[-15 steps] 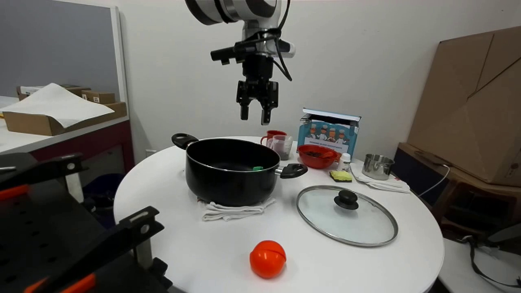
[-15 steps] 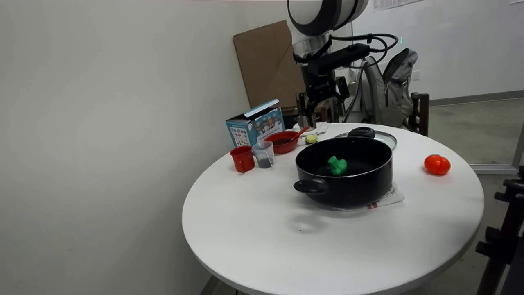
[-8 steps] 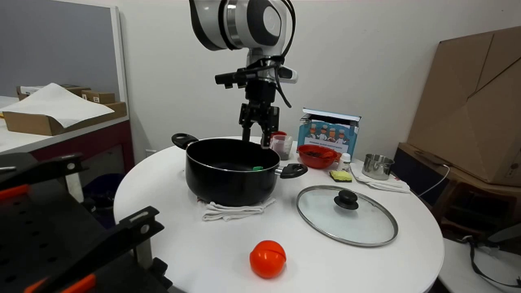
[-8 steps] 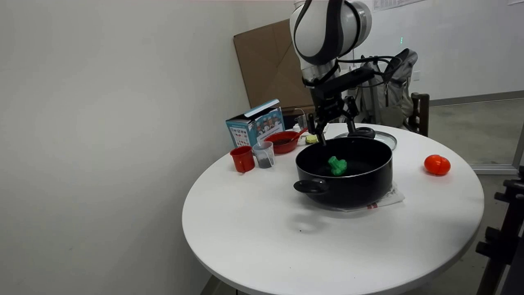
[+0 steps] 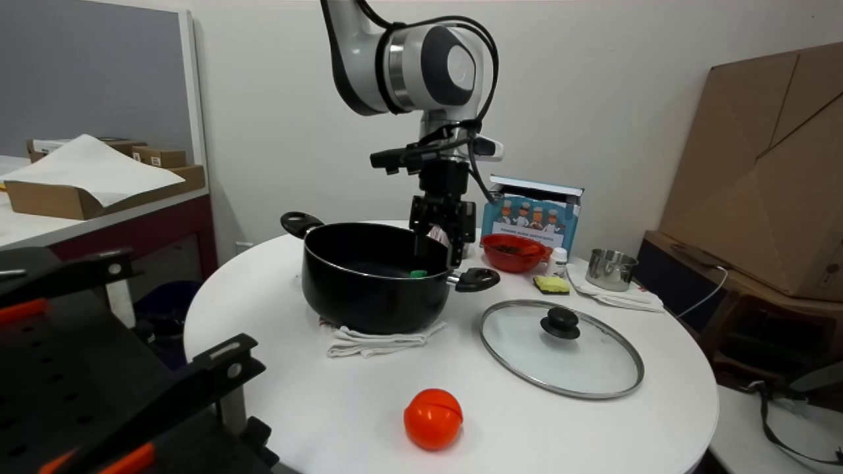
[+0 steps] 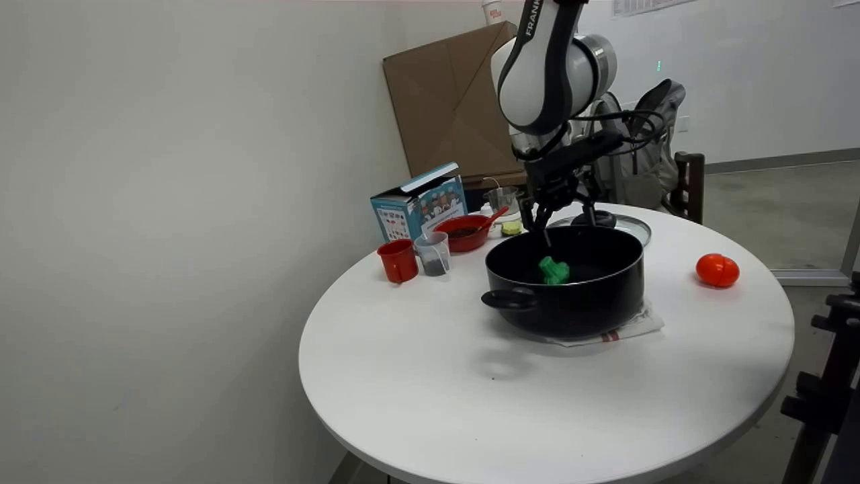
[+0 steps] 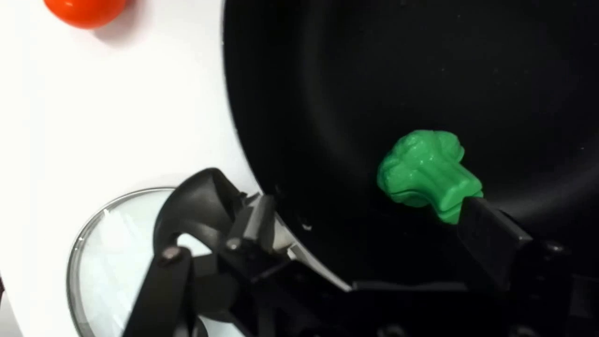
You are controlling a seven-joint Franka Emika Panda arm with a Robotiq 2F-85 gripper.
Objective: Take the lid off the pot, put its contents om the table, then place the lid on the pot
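Lower than before, the claw [image 5: 437, 255], jaws spread wide, hangs at the pot [image 5: 372, 306], mid-frame in an exterior view; broccoli [image 7: 423, 168] lies inside, tomato [image 5: 433, 420] at lower centre.

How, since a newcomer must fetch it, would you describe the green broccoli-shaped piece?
Find the round white table, then the wide black cooking pot. Inside lies the broccoli-shaped piece: green and knobbly-topped, unlike the round red ball outside.

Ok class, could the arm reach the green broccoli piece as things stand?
Probably yes: with the lid on the table, the pot is uncovered, and the end effector stands open near the green piece. One finger overlaps the pot's rim in the wrist view, so it may need shifting inward.
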